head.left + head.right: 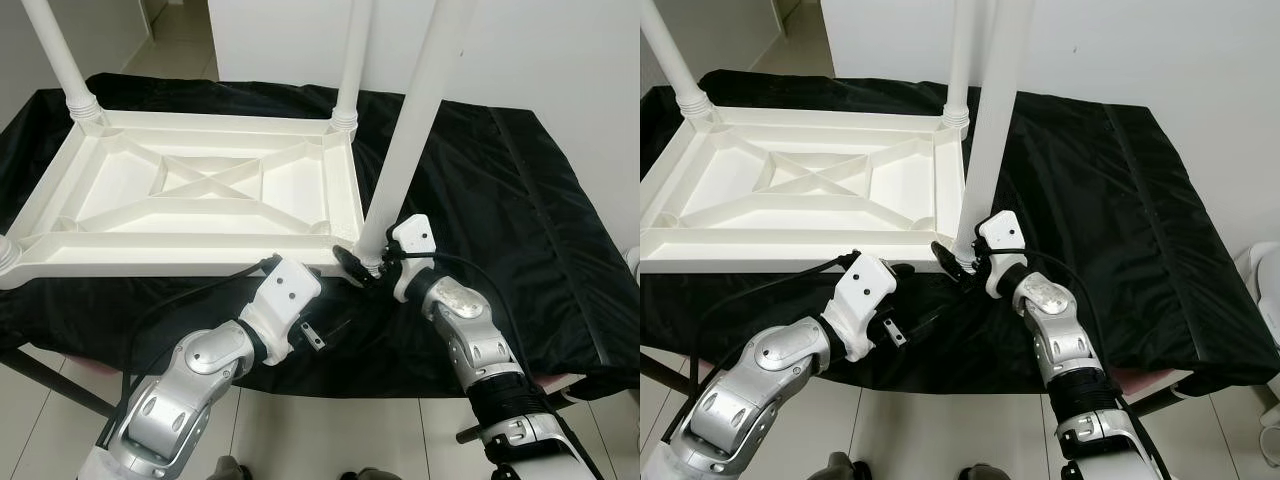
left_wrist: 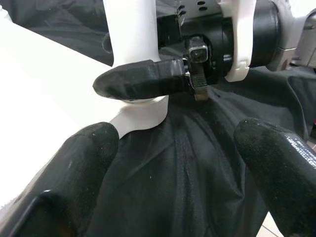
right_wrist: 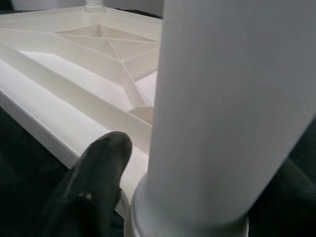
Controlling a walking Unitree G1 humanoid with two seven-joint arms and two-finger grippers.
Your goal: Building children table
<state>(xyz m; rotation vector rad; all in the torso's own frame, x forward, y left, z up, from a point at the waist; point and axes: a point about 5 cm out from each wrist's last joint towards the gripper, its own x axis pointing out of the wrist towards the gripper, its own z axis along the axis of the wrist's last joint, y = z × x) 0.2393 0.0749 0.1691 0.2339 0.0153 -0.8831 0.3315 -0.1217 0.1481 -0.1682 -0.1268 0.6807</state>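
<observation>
- The white plastic table top point(image 1: 190, 190) lies upside down on a black cloth point(image 1: 500, 200), its ribbed underside with a crossed brace facing up.
- The cloth covers a work surface that stands against a white wall point(image 1: 540, 50), and the table top sits on the robot's left half of it.
- Two white legs already stand upright in the far corners — the far-left leg point(image 1: 58, 55) and the far-right leg point(image 1: 352, 60) — each seated in a ringed socket.
- A third white leg point(image 1: 412, 130) stands at the near-right corner of the table top, tilted a little, with its foot at the corner socket.
- The right gripper point(image 1: 362, 268) is at the base of this leg, its fingers open on either side of it just above the socket; in the right wrist view one black finger point(image 3: 98, 173) stands clear of the leg's side next to the table rim.
- The left gripper point(image 2: 173, 163) hovers just beside the same corner, low over the cloth, with its two fingers spread apart and holding nothing.
- From the left wrist view, a black finger of the right gripper point(image 2: 143, 79) crosses in front of the leg base.
- A dark cable point(image 1: 190, 300) runs along the left arm, and pale tiled floor point(image 1: 340, 430) shows below the cloth's near edge.
</observation>
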